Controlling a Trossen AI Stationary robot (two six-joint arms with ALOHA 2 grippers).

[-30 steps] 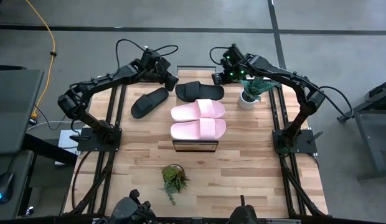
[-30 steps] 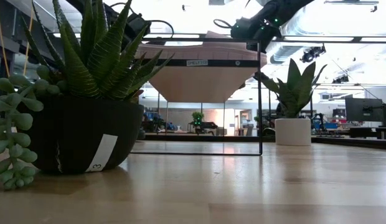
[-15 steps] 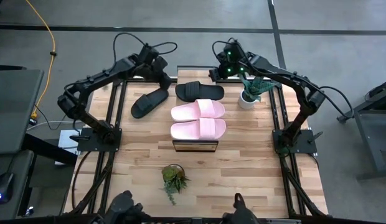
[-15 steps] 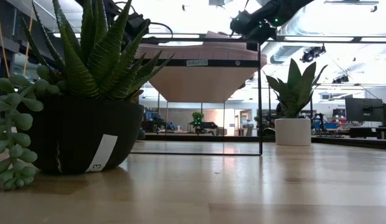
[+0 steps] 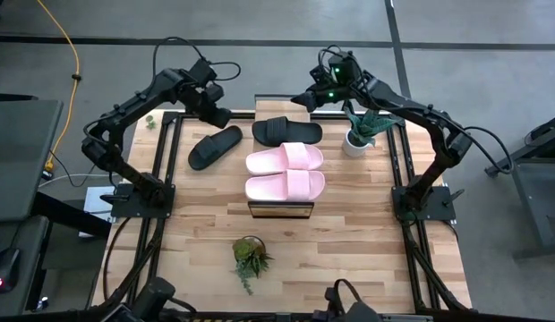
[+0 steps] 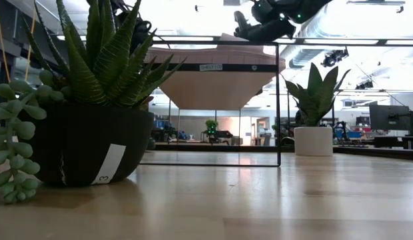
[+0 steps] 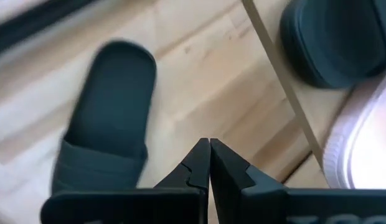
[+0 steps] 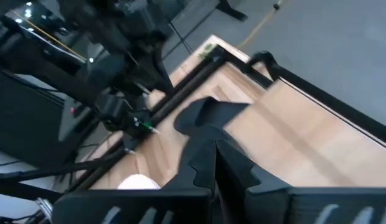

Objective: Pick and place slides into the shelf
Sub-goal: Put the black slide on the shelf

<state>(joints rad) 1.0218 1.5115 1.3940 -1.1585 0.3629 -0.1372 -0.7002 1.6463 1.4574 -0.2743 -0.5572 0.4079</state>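
On the shelf (image 5: 281, 211), a long light-wood plank on a thin black frame, lie three slides: a black one (image 5: 286, 131) toward the far end and two pale pink ones (image 5: 285, 159) (image 5: 285, 186) nearer. The second black slide (image 5: 215, 147) (image 7: 112, 112) lies sole-down on the tabletop, left of the shelf. My left gripper (image 5: 218, 116) (image 7: 210, 149) hovers shut above the table's far-left part, over that slide's far end. My right gripper (image 5: 301, 100) (image 6: 250, 27) (image 8: 213, 146) hangs shut, high above the shelf's far end.
A plant in a white pot (image 5: 358, 136) stands right of the shelf, below the right arm. A dark-potted succulent (image 5: 249, 255) (image 6: 80, 133) stands near the table's near edge. The tabletop (image 5: 367, 241) shows bare wood at the near left and near right.
My left gripper has drawn back from the shelf toward the table's left. My right gripper has risen and swung toward the far edge and slightly left, off the black slide on the shelf. The slides have stayed where they were.
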